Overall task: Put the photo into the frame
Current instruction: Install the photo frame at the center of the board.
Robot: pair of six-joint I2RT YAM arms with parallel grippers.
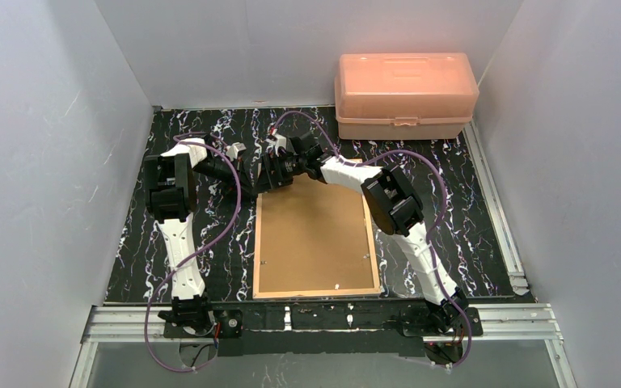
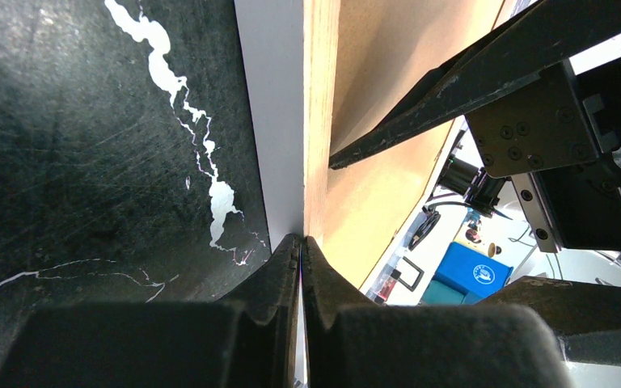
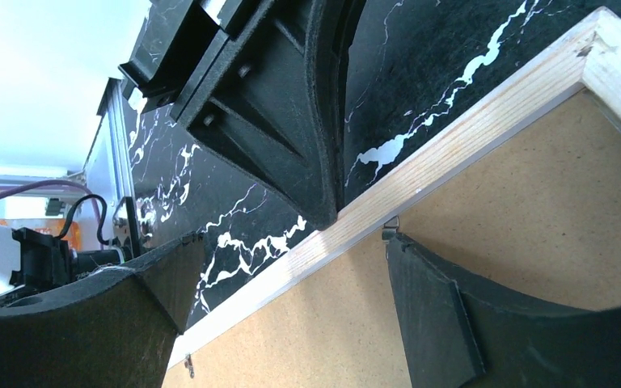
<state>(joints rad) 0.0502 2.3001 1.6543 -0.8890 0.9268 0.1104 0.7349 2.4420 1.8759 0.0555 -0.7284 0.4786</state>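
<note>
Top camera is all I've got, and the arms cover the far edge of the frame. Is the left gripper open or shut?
Observer: Shut. The left gripper has its tips against the frame, at its outer edge.
Operator: And the right one?
Observer: The right gripper is open and straddles the frame's rail, with one finger outside and one over the backing board.
</note>
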